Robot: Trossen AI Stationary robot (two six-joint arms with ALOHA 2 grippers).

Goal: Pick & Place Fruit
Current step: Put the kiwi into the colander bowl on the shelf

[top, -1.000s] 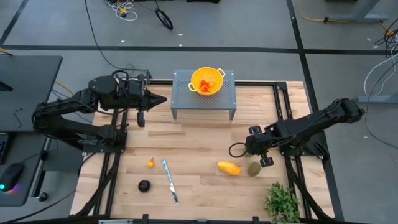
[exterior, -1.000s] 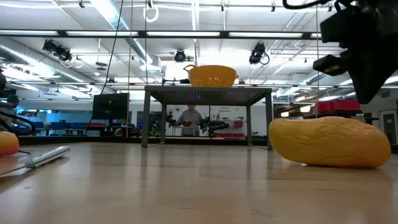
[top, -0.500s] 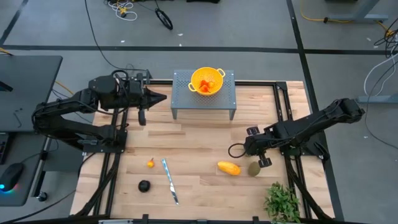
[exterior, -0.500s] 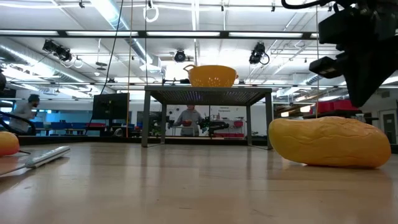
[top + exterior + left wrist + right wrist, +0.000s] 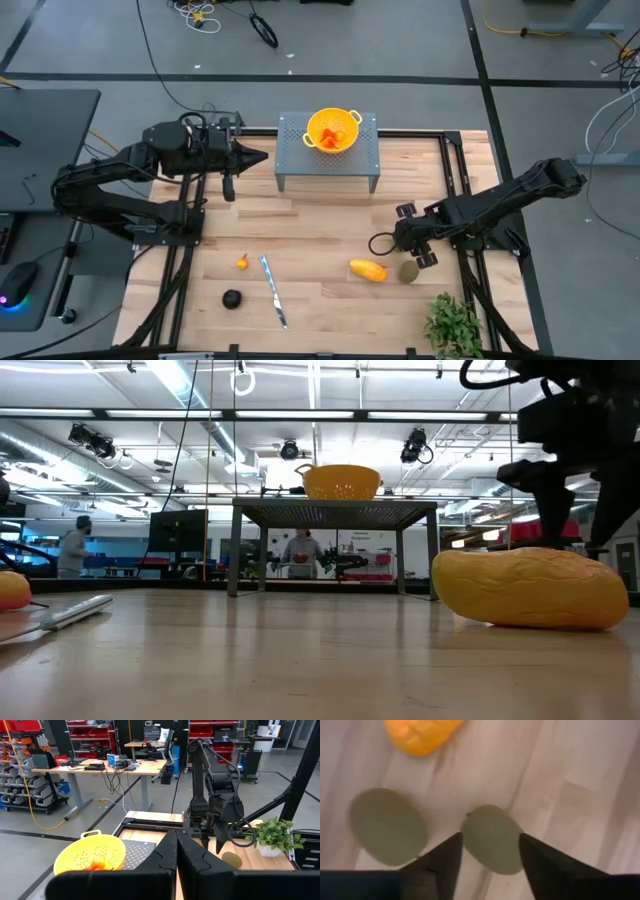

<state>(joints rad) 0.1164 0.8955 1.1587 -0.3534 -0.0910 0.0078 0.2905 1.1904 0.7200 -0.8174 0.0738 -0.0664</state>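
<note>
Fruit is spread over the desk (image 5: 330, 215) and a colander (image 5: 333, 130). On the desk are counted one yellow-orange oblong (image 5: 367, 270), one small orange piece (image 5: 242, 263) and one black round (image 5: 232, 298). From above, one olive oval (image 5: 409, 270) is seen just beside the oblong; in the right wrist view two olive ovals (image 5: 492, 839) (image 5: 387, 826) are shown lying side by side near the oblong's end. Small orange-red pieces (image 5: 330, 137) lie in the colander, which stands on one grey stand (image 5: 327, 152); their number cannot be told.

The right gripper (image 5: 412, 245) is held low over the ovals, its fingers (image 5: 445, 861) spread, with one oval seen between them and nothing pinched. The left gripper (image 5: 256, 158) is held beside the stand, its fingers (image 5: 167, 857) pressed together on nothing.

One knife (image 5: 272, 290) lies between the small orange piece and the oblong. One plant (image 5: 455, 322) stands at the desk's near right corner.
</note>
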